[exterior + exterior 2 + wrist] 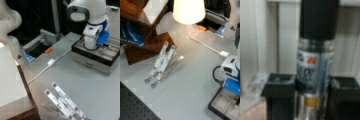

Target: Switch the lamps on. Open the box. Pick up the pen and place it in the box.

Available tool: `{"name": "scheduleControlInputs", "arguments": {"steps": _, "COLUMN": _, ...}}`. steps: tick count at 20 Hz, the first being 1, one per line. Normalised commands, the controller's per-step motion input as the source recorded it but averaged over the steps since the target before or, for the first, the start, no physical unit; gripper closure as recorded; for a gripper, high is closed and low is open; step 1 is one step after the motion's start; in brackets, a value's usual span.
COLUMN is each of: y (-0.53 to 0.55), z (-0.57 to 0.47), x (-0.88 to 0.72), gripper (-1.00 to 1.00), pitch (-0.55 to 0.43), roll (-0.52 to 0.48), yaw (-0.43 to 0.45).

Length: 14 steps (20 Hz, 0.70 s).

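The white arm's end effector [91,45] hangs low inside the large flat rectangular box [100,58] with silver-grey metal sides, which stands open on the grey table [75,85] at a front view's right, its pale grey compartmented inside exposed. In the wrist view the two black fingers [278,92] are clamped on the slim black pen [316,50] with a silvery, labelled middle section. The pen is held lengthwise between them so that it lines up with the ribbed pale floor of the box [275,37] behind it. That suits laying it into a compartment. The lamp with a cream shade [188,11] glows in a front view. A white cable [47,66] and long flat white bars [63,101] lie apart from the box.
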Motion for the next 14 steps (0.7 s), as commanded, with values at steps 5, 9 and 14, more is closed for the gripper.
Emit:
{"name": "scheduleControlInputs", "arguments": {"steps": 5, "y": 0.07, "z": -0.05, "x": 0.14, "gripper": 1.00, "pitch": -0.038, "roll": -0.141, "yaw": -0.120}}
{"name": "scheduleControlInputs", "arguments": {"steps": 9, "y": 0.13, "z": 0.00, "x": 0.19, "gripper": -1.00, "pitch": -0.005, "roll": -0.185, "yaw": -0.089}}
{"name": "scheduleControlInputs", "arguments": {"steps": 14, "y": 0.16, "z": 0.05, "x": 0.27, "gripper": -1.00, "pitch": -0.004, "roll": -0.206, "yaw": -0.035}}
